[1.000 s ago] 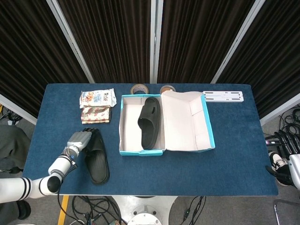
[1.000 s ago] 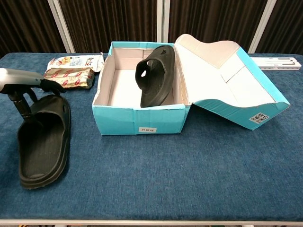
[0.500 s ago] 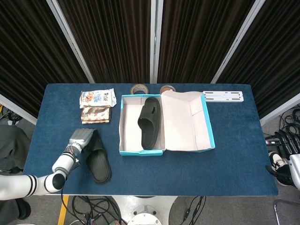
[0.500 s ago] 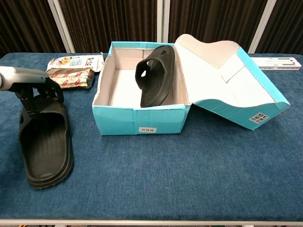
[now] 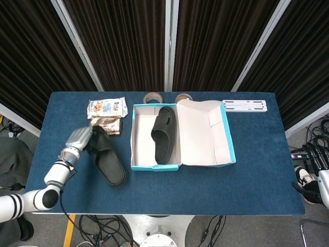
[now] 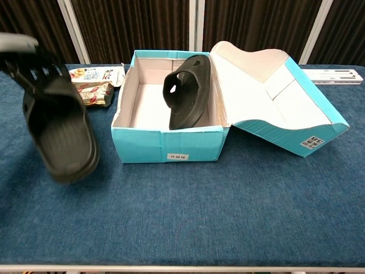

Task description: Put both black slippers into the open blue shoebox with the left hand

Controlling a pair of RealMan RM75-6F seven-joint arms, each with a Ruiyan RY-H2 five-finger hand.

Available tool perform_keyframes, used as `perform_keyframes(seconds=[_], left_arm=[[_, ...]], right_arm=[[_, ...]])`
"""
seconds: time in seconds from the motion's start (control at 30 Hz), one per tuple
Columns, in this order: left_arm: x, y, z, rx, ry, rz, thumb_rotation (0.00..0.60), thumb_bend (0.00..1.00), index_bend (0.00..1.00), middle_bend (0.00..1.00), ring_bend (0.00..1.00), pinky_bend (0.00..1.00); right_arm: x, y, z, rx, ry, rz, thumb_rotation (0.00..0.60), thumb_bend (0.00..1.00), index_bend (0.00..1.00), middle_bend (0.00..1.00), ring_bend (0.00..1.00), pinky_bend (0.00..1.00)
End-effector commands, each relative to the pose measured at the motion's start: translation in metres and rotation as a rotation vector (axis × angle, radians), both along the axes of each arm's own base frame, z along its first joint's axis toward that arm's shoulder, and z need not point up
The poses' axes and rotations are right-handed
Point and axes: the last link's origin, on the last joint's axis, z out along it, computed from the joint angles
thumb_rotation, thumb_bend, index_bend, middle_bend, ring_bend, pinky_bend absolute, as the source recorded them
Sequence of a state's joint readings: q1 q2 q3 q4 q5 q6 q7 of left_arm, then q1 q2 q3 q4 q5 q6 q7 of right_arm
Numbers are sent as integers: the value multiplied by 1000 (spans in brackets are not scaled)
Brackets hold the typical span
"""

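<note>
My left hand grips the strap end of a black slipper and holds it off the table, left of the box, with its sole end hanging down toward me. The second black slipper leans inside the open blue shoebox, against its right wall. The box lid lies folded open to the right. My right hand is at the right edge of the head view, outside the chest view.
Two snack packets lie behind the left hand, near the box's far left corner. Two tape rolls and a white perforated strip sit along the far edge of the blue table.
The left hand has closed on the slipper's strap and lifted it off the table, carrying it up and slightly toward the box. The box and the other slipper have not moved.
</note>
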State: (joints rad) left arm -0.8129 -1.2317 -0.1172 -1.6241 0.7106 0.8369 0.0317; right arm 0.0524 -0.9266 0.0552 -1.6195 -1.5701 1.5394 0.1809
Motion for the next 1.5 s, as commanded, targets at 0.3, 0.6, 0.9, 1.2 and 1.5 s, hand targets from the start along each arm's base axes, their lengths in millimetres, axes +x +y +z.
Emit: perform_keyframes(seconds=[0.3, 0.6, 0.9, 1.2, 1.5], left_arm=[[55, 57, 36, 232, -385, -186, 600, 133, 435, 459, 425, 643], [88, 75, -20, 208, -512, -398, 600, 111, 431, 438, 371, 624], [81, 80, -51, 187, -577, -392, 600, 104, 426, 438, 371, 615], [79, 76, -73, 156, -556, -436, 600, 113, 427, 438, 355, 603], [66, 78, -87, 131, -518, -428, 600, 119, 426, 440, 354, 600]], right_arm=[[3, 2, 1, -4, 11, -8, 600, 28, 0, 61, 0, 0], [5, 2, 2, -5, 22, -20, 600, 28, 0, 60, 0, 0], [6, 4, 3, -15, 28, -40, 600, 29, 0, 60, 0, 0], [12, 4, 1, -12, 38, -36, 600, 28, 0, 60, 0, 0], [14, 7, 1, -22, 41, -47, 600, 28, 0, 61, 0, 0]])
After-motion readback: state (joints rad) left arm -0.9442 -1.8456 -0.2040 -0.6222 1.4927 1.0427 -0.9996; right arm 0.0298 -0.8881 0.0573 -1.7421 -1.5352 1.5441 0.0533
